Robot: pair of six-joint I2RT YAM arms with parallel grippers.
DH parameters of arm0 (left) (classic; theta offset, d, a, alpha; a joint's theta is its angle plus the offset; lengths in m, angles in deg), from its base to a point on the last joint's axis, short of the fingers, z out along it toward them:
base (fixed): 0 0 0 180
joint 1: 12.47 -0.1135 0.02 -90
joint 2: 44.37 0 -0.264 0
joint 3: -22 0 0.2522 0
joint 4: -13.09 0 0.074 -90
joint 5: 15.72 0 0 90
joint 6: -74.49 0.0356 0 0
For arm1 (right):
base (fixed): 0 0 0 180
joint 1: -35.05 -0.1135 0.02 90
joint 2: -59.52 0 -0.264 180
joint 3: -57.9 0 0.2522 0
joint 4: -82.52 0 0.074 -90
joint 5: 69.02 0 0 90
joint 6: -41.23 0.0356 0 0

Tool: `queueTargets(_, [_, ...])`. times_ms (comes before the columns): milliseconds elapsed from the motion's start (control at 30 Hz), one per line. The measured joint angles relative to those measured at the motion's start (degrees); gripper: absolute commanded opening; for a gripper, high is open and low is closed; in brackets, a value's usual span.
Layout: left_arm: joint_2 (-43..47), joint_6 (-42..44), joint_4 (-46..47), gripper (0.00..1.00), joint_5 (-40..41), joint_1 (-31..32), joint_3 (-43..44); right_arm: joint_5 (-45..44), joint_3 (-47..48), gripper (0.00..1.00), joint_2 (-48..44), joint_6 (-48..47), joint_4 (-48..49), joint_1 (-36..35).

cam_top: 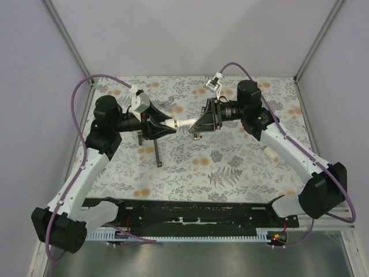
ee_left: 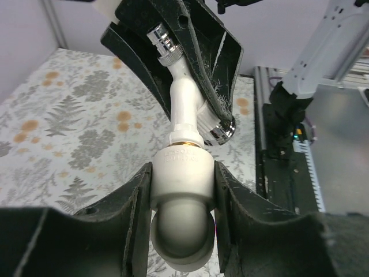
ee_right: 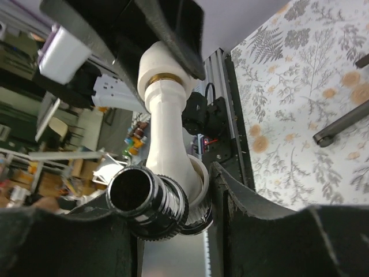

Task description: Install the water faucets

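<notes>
A white water faucet (cam_top: pixel 183 123) with silvery metal ends is held in the air between both grippers, above the floral cloth. My left gripper (ee_left: pixel 183 199) is shut on a rounded white elbow fitting (ee_left: pixel 183 173) whose brass ring meets the faucet's white body (ee_left: pixel 185 104). My right gripper (ee_right: pixel 173 213) is shut on the faucet's far part, beside its chrome threaded end (ee_right: pixel 144 199). In the right wrist view the white body (ee_right: pixel 164 133) runs up to the left gripper's fingers (ee_right: pixel 167 29). In the top view the left gripper (cam_top: pixel 167 128) and the right gripper (cam_top: pixel 196 124) face each other.
A dark T-shaped tool (cam_top: pixel 157 151) lies on the cloth below the left gripper and shows in the right wrist view (ee_right: pixel 340 124). A tiny grey metal piece (cam_top: pixel 167 103) lies behind the grippers. A black rail (cam_top: pixel 202 216) runs along the near edge.
</notes>
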Motion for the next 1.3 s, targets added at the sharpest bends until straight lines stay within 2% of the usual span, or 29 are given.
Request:
queueTargets(100, [3.45, 3.82, -1.44, 0.02, 4.63, 0.37, -2.54, -1.75, -0.57, 0.56, 0.57, 6.27, 0.26, -0.35])
queueTargets(200, [5.29, 4.98, -1.88, 0.02, 7.85, 0.76, -4.09, -3.82, -0.44, 0.72, 0.22, 5.88, -1.81, -0.15])
queueTargets(267, [5.9, 4.22, -1.68, 0.02, 9.57, 0.39, -5.05, -5.79, -0.11, 0.74, -0.48, 2.64, -5.07, 1.07])
queueTargets(333, [5.79, 1.73, -0.44, 0.02, 10.99, 0.24, -5.88, -8.41, 0.0, 0.81, -2.03, -3.1, -8.2, 2.38])
queueTargets(400, [5.18, -2.47, 0.9, 0.02, 11.98, 0.17, -6.64, -10.86, 0.0, 0.82, -4.61, -9.46, -10.67, 3.23])
queueTargets(433, [4.85, -4.22, 1.42, 0.02, 12.09, 0.17, -6.78, -11.76, 0.0, 0.86, -5.86, -12.15, -11.39, 3.37])
queueTargets(633, [2.45, -18.71, 4.0, 0.02, 13.64, 0.17, -6.29, -15.17, -3.34, 0.88, -18.25, -37.92, -12.63, 3.32])
queueTargets(667, [2.03, -21.09, 4.04, 0.02, 13.75, 0.17, -5.88, -15.37, -4.02, 0.95, -19.43, -41.2, -12.66, 3.28])
queueTargets(833, [0.17, -31.5, 4.42, 0.02, 14.49, 0.17, -2.86, -16.74, -7.52, 0.96, -21.44, -55.1, -12.87, 3.02])
queueTargets(1033, [-1.79, -40.65, 4.68, 0.02, 14.43, 0.17, -0.07, -20.02, -9.88, 0.98, -21.11, -61.83, -11.69, 1.53])
queueTargets(1300, [-3.37, -44.59, 2.89, 0.02, 12.83, 0.13, 0.57, -26.32, -9.9, 0.98, -19.96, -63.6, -3.5, -1.46])
